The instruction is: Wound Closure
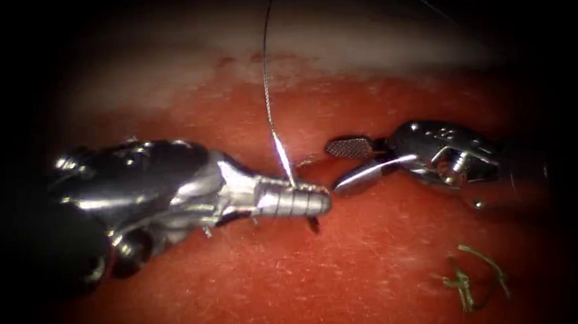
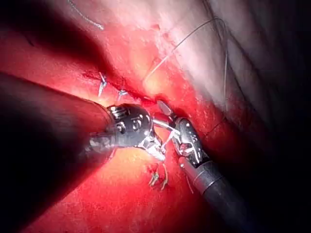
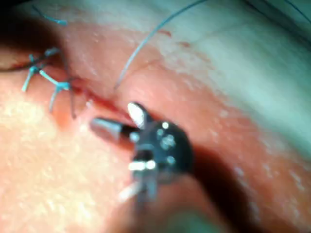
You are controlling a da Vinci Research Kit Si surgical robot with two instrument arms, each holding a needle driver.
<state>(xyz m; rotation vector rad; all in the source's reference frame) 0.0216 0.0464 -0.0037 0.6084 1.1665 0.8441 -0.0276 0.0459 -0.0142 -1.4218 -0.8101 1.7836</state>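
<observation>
Endoscope view first: the left arm's ribbed silver needle driver lies across the moist red pork-belly tissue, its jaws pressed together at the dark slit of the cut. A fine pale thread climbs from right at those jaws straight up and away from the cut, drawn fairly straight, so I judge the left tool is clamped on the thread, perhaps on the needle's tail end too. I cannot tell which, because no clear curve of needle shows itself. A small dark sliver pokes out just under the left jaws at the cut; it may be the needle's tip in the tissue, but that is a guess.

Just across the cut, the right arm's polished steel needle driver stands with its jaws spread wide, one textured pad facing up, the smooth blade below. It holds nothing, and its tips sit close beside the left tool's nose, well placed, I'd say, to take whatever is offered.

Further from the cut, beyond the right tool, a tangle of greenish cut thread ends rests on the tissue.

Right wrist view shows the same spread jaws at the cut, with bluish finished stitches lying farther along the cut.
</observation>
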